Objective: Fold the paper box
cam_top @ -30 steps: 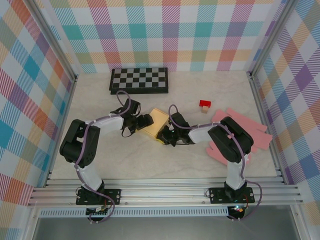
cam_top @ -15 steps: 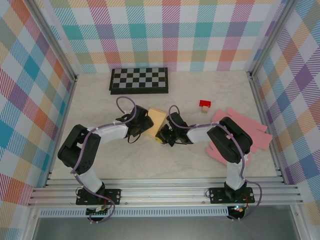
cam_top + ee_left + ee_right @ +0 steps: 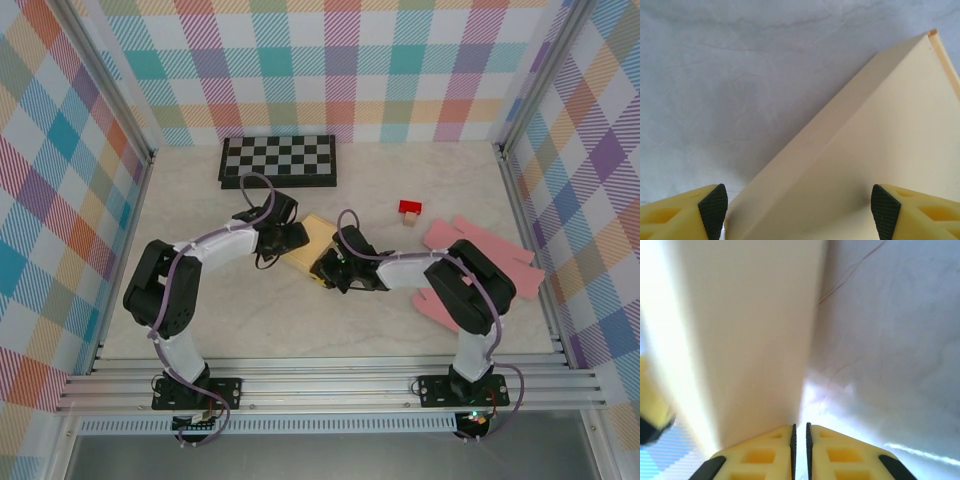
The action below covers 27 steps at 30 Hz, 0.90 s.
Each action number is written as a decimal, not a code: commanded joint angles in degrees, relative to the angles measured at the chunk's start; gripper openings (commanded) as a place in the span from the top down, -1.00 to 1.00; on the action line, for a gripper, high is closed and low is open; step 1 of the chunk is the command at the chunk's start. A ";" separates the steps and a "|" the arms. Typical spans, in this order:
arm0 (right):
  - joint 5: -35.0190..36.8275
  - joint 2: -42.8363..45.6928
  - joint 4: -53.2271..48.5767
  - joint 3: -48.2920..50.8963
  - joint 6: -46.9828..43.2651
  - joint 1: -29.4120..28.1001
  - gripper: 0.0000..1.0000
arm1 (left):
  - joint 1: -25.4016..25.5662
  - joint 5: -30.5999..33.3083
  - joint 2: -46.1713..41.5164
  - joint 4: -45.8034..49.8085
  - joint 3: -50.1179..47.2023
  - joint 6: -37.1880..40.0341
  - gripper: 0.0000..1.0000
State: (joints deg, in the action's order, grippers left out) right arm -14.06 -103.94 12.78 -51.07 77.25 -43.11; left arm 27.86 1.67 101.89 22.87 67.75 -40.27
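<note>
- My left gripper (image 3: 799,212) stands wide open, the two black pads (image 3: 712,210) well apart. They straddle a folded edge of the cream paper box (image 3: 880,140). I cannot tell whether either pad touches it.
- My right gripper (image 3: 800,440) is almost closed, with only a thin slit between the fingers. The box wall (image 3: 750,340) rises just ahead of the left finger, and its edge runs down to the slit. I cannot tell whether paper is pinched there.
- From above, the box (image 3: 318,235) lies between my left gripper (image 3: 290,238) and my right gripper (image 3: 325,270).
- Compared with a second ago, my left wrist has swung a little toward the chessboard (image 3: 278,158). My right gripper sits at the same near corner.
</note>
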 commanded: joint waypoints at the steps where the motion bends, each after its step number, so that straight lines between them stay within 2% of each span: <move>1: 0.10 5.51 -3.90 1.62 -5.83 1.38 0.63 | -2.22 -2.84 1.82 4.99 3.12 4.03 -0.59; 7: 5.18 14.02 -23.49 -3.09 -23.94 4.56 0.53 | -4.99 -0.43 -0.81 8.18 2.72 3.70 -0.67; 9: 6.50 14.35 -29.45 -6.99 -31.28 6.92 0.44 | -5.01 0.90 -4.46 9.44 0.37 0.93 -0.68; 11: 8.85 13.02 -34.31 -12.14 -40.83 9.26 0.29 | -4.62 -1.20 -9.32 7.38 -4.99 -4.44 -0.73; 14: 10.29 8.15 -37.26 -18.98 -53.08 11.92 0.12 | -1.30 -4.58 -15.64 -0.21 -13.15 -12.90 -0.75; 16: 7.36 4.24 -36.16 -22.85 -58.85 13.80 0.02 | 2.45 -2.57 -17.69 -3.41 -15.44 -16.00 -0.82; 19: 1.14 -3.25 -36.33 -29.92 -64.23 16.02 -0.05 | 5.30 -1.15 -16.72 -10.52 -17.74 -19.45 -0.90; 22: -0.94 -9.33 -37.20 -35.73 -66.85 16.44 -0.07 | 5.45 -1.93 -12.94 -17.18 -18.98 -21.48 -0.92; 27: -4.22 -14.71 -35.92 -39.48 -66.45 16.66 -0.08 | 5.32 0.62 -7.89 -20.59 -16.43 -19.20 -0.93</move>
State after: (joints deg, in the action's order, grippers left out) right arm -13.91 -117.69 -21.98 -87.88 14.11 -26.35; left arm 33.56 0.12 92.51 6.96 49.80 -59.13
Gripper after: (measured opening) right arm 0.539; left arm 0.962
